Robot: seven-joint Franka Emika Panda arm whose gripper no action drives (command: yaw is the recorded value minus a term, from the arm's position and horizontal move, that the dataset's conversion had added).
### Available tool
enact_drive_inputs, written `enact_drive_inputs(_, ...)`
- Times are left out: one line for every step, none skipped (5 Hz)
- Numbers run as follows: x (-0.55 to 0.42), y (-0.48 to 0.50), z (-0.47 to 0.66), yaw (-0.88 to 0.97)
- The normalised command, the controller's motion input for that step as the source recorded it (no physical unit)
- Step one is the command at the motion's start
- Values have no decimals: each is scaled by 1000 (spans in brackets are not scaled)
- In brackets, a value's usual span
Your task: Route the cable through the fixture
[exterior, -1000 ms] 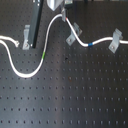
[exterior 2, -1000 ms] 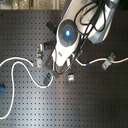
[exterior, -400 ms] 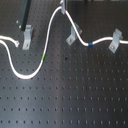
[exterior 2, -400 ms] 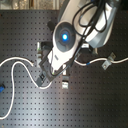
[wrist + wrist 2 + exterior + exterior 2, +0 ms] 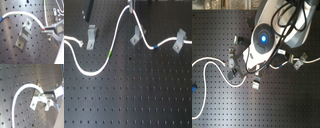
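Observation:
The white cable [image 5: 94, 71] lies across the black board in the first exterior view. Its green band [image 5: 109, 54] is on the stretch rising to the gripper [image 5: 130, 6] at the top edge, which is shut on it. From there the cable drops past the middle grey fixture [image 5: 136, 36], and its blue band [image 5: 155, 47] lies beyond. In the first wrist view the cable [image 5: 22, 13] arcs over the fixture [image 5: 24, 35] into the gripper [image 5: 46, 30]. It does not sit inside the clip. The second wrist view shows the cable [image 5: 18, 92] and the fixture [image 5: 35, 101].
Two similar grey clips stand at the first exterior view's left [image 5: 90, 36] and right [image 5: 180, 40]. A black rod [image 5: 89, 9] leans at the back left. In the second exterior view the arm [image 5: 264, 37] hides the gripper, and the clips [image 5: 256, 83] show around it.
The gripper has carried the cable's loop higher and toward the first exterior view's right, so its peak now reaches the top edge above the middle clip.

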Motion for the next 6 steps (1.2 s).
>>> enact_drive_inputs(141,-127,-307,354)
enact_drive_inputs(28,-99,-205,43)
enact_drive_inputs(-363,-270,-122,-188)
enact_drive_inputs(-12,-5,0,0)
enact_drive_inputs(-396,-186,-28,-26)
enact_drive_inputs(-51,7,0,0)
